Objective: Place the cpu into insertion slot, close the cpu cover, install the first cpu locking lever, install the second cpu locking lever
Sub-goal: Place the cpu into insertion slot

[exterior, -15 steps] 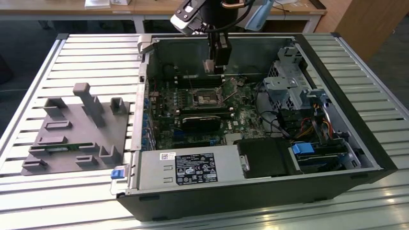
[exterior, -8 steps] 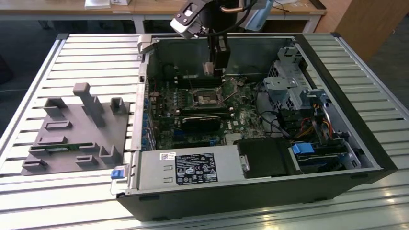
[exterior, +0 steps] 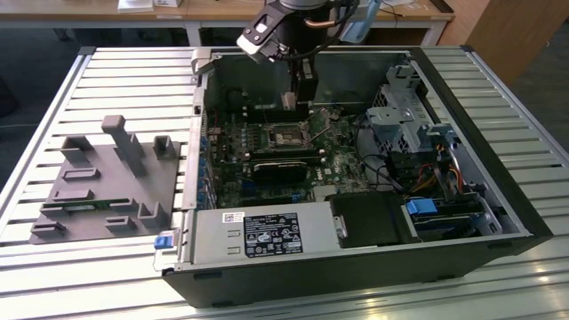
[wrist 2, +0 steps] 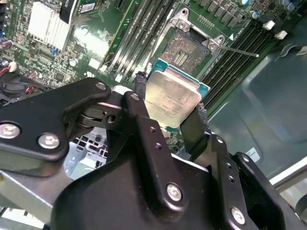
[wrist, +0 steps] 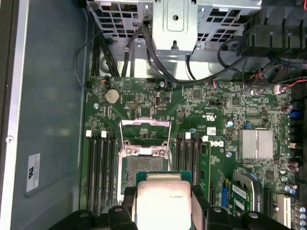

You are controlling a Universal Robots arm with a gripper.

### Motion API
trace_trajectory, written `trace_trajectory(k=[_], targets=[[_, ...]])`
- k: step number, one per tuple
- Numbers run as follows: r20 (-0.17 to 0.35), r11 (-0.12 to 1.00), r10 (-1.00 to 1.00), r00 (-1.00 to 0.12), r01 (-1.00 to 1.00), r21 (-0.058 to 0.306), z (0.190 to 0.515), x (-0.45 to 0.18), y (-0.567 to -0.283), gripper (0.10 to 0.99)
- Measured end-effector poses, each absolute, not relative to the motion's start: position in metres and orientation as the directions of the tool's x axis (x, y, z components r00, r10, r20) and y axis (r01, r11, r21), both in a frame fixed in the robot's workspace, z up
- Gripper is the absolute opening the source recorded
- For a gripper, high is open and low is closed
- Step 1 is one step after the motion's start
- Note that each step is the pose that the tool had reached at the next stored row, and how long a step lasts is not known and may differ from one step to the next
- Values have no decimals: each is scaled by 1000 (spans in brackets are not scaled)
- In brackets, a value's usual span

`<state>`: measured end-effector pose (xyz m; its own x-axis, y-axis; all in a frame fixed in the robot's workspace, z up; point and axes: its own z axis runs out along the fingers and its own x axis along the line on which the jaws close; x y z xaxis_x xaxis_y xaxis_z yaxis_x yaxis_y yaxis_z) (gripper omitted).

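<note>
We are looking at the gripper in the second wrist view: matte black linkage arms are carrying silver screws at their joints, and small holes are dotting the black fingers. In the exterior view, a pale grey housing is flanking the dark wrist while cables are looping alongside.
</note>
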<state>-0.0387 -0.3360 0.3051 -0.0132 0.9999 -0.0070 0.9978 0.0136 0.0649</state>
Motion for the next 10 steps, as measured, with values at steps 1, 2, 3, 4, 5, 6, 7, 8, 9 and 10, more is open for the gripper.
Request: trace_trajectory(k=[1,2,3,4,5,6,7,8,9,10], targets=[[-7,14,1000,-13,998,65,304,-39,-336,541],[-7,14,1000,-13,998,65,304,-39,-336,541],[-7,14,1000,-13,998,65,304,-39,-336,541],[-7,14,1000,-13,998,65,303,-39,-336,541],[-7,14,1000,-13,998,65,303,-39,-336,541],[-7,14,1000,-13,998,65,303,-39,-336,541],[-8,14,1000,-13,998,65,302,-39,-336,541],[-8,14,1000,-13,998,65,302,-39,-336,541],[-8,14,1000,-13,998,65,301,-39,-336,541],[-8,14,1000,-13,998,65,301,-39,-336,541]])
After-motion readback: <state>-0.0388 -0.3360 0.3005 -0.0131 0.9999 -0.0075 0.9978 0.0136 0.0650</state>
